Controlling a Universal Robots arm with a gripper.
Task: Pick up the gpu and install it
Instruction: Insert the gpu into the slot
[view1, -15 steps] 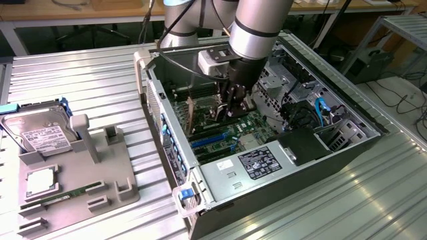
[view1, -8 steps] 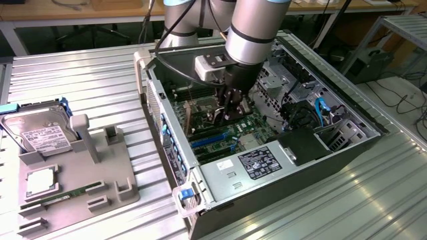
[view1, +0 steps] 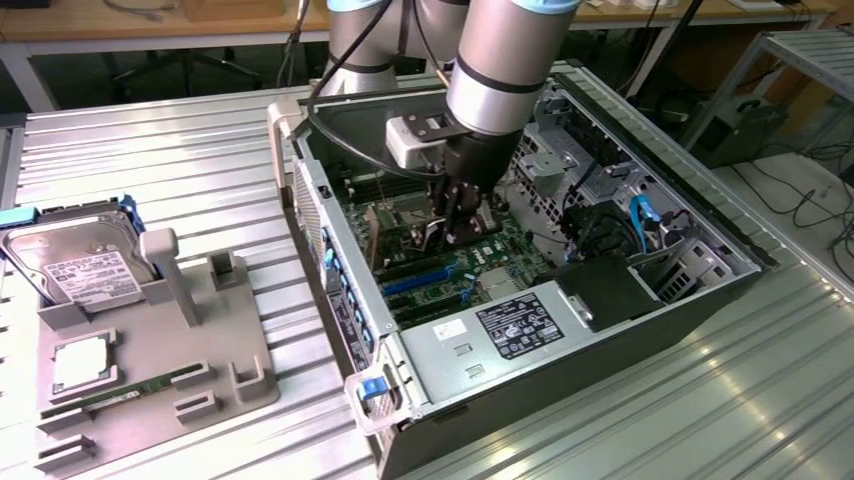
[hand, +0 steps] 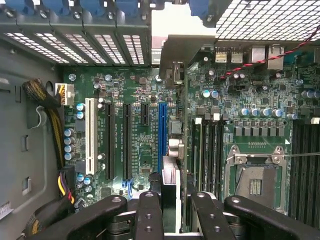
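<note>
My gripper (view1: 451, 225), inside the computer case (view1: 327, 200), pinches the gpu (hand: 169, 186) over the green board (hand: 145, 100); gray tray (view1: 227, 390) at eight o'clock, exterior view.

Was a lab/workshop: ribbed alu table (view1: 174, 150) held opened PC case (view1: 534, 340) & grey parts fixture (view1: 160, 385); wood benches (view1: 80, 25) at far side.
</note>
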